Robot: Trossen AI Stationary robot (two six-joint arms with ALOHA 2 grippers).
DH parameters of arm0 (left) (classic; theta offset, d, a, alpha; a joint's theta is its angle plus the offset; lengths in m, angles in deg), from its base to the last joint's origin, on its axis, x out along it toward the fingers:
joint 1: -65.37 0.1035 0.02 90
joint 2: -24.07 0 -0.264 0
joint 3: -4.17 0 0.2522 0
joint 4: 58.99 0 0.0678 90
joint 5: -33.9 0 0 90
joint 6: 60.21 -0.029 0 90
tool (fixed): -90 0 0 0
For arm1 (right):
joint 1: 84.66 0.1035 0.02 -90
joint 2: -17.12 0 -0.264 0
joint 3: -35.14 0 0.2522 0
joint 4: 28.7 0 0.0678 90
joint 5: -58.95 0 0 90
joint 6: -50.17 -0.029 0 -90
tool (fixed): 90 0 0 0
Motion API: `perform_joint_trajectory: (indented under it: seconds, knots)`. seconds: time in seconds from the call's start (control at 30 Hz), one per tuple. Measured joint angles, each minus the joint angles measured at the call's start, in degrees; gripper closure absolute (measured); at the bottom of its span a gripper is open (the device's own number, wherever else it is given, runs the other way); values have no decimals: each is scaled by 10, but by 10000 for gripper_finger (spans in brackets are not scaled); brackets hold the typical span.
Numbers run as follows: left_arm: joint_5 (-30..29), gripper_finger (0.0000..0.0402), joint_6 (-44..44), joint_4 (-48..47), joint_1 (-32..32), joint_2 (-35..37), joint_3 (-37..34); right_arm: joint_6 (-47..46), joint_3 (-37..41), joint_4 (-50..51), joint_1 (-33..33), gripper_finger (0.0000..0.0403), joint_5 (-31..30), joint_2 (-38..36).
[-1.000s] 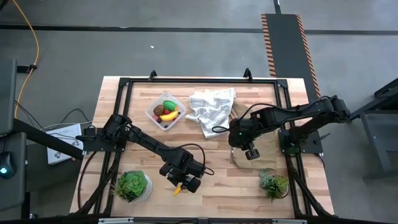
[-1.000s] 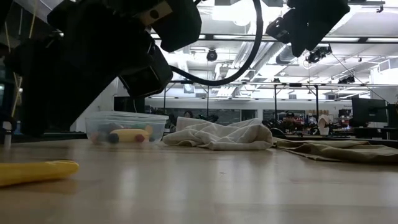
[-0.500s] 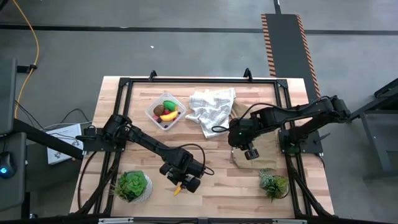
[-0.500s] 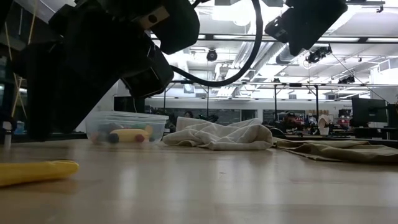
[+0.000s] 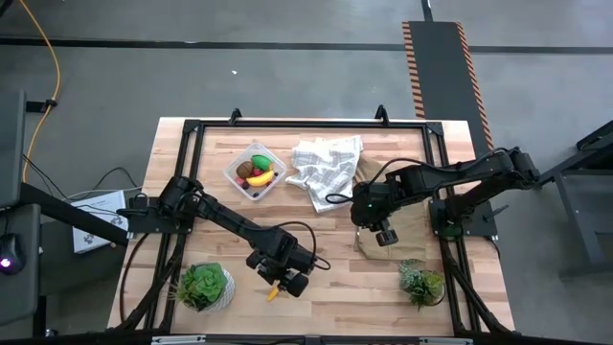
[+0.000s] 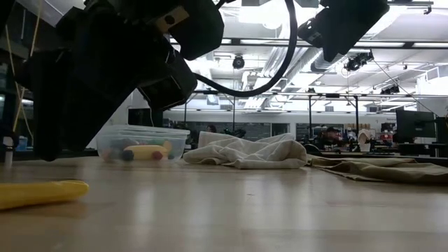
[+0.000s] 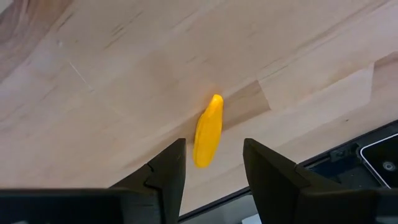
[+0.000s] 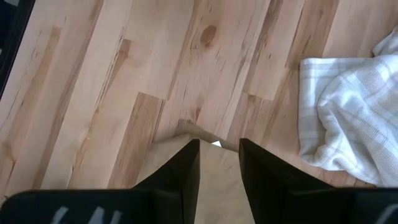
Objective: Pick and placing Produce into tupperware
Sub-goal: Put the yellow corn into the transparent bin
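**Bright Lights Above, Dark Shapes Up Close**

Ceiling lamps shine bright white and glare in the low view. The table looks shiny and blurry up close. The near arm is a big dark shape. From above, light is even and shadows are soft.

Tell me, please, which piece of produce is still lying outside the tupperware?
The yellow banana piece, alone on the bare wood under the left end effector; the other produce sits inside the tupperware.
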Motion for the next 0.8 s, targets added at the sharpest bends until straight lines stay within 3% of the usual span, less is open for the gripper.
perform_joint_trajectory:
  seconds: [0.8]
  knots:
    - [30,252,-16,14,0,-35,0,0,0,-2,0,300,0,0]
